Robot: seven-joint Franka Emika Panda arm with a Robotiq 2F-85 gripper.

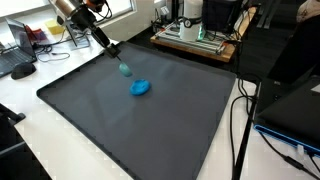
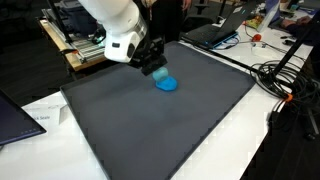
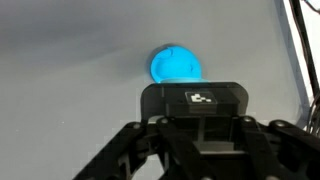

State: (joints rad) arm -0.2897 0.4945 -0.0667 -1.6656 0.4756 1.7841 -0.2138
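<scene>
A bright blue rounded object [image 1: 141, 88] lies on the dark grey mat [image 1: 120, 130]; it also shows in an exterior view as the blue object [image 2: 166, 83] on the mat [image 2: 170, 130]. My gripper [image 2: 154, 68] hangs well above and beside it, half open. A small teal piece [image 1: 123, 69] sits at the gripper [image 1: 119, 58] tips and looks held between the fingers, well above the mat. In the wrist view the blue object [image 3: 175, 65] lies just beyond the black gripper body, which hides the fingertips.
The mat lies on a white table [image 1: 60, 140]. Lab equipment [image 1: 200, 35] stands behind the mat's far edge. Black cables [image 1: 240, 120] run along one side of it. A laptop [image 2: 12, 112] and more cables [image 2: 285, 80] lie on the table beside the mat.
</scene>
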